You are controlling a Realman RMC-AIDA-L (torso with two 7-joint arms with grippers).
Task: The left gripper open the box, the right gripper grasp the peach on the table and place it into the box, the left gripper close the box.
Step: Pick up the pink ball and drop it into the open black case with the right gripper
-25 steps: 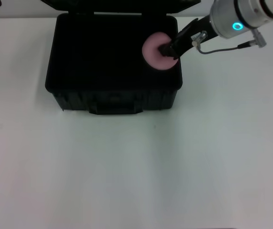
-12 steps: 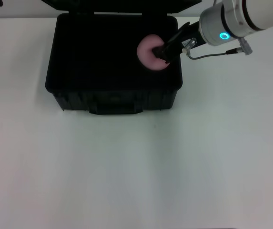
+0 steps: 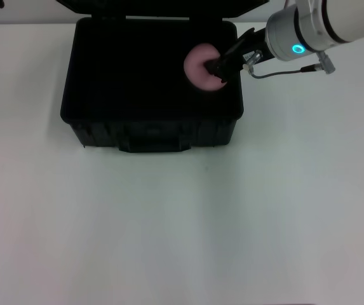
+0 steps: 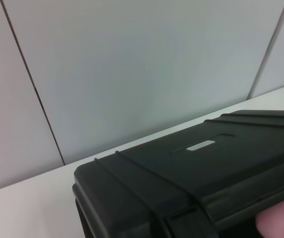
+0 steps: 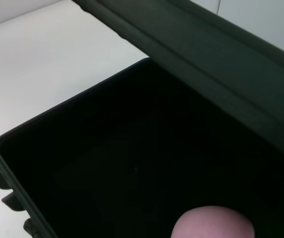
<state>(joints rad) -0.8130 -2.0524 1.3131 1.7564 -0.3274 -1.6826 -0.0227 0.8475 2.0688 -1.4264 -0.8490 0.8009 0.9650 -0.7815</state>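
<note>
A large black box sits open on a white bench, its lid raised at the far side. The right pincer, on a silver arm with a cyan ring, reaches in from the right and is clamped on a pale pink peach, holding it over the right rear part of the dark interior, near the right wall. The left pincer itself cannot be made out; its wrist camera looks at the outside of the raised lid and its small white label.
</note>
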